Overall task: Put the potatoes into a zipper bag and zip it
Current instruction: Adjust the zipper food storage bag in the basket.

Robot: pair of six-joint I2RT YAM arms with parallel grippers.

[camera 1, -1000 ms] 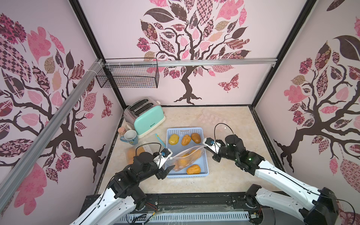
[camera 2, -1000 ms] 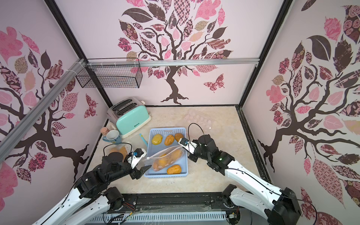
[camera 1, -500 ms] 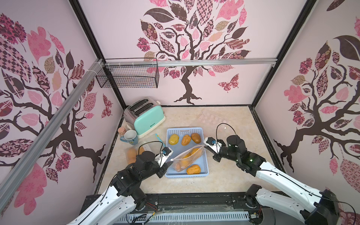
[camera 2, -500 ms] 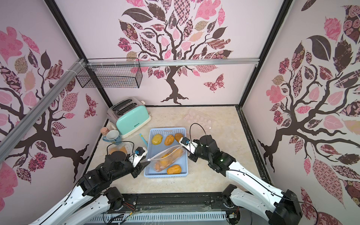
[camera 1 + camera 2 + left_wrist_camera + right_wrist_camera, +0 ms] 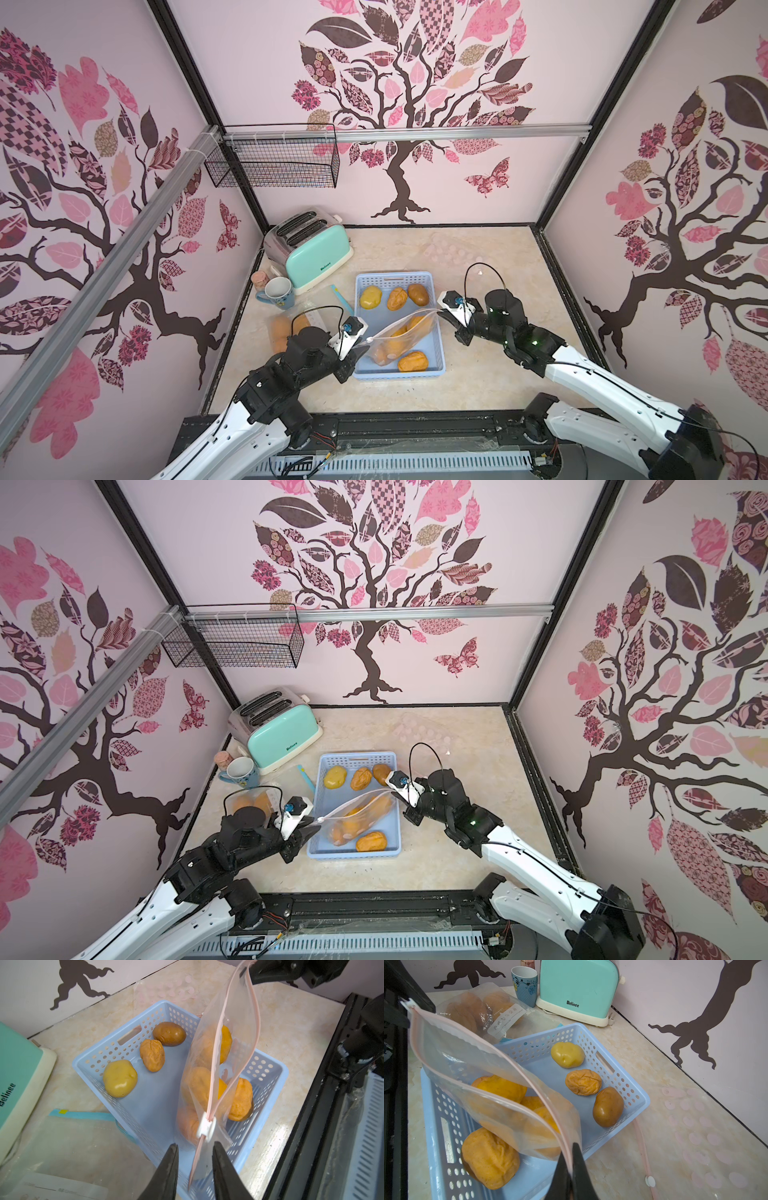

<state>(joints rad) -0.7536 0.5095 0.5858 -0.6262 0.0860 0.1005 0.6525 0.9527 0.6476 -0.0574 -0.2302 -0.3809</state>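
- Right claw [image 5: 569,1148] is pressed together, pinching the zipper bag [image 5: 471,1059] at its top corner.
- Left claw [image 5: 195,1145] is spread, with the bag's zip strip between its fingers and the white slider [image 5: 206,1127] just past the tips.
- Bagged potatoes [image 5: 502,1086] hang between both claws, over the blue basket [image 5: 629,1088].

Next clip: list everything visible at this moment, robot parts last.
basket: one, light blue, mid-table.
loose potatoes: four, yellow, brown, two orange, in the basket.
zipper bag: one, clear, pink zip, white slider, mouth open, hanging into the basket.
bagged potatoes: at least three, orange, inside the zipper bag.
second bag: one, clear, blue zip, holding tan potatoes, left of the basket.
dotted bag: one, clear with pink dots, flat at the back.
toaster: one, teal, back left.
mug: one, blue, beside the toaster.
wire basket: one, black, on the wall rail.
left gripper: open, astride the zipper bag's zip near the slider.
right gripper: shut on the zipper bag's far end.
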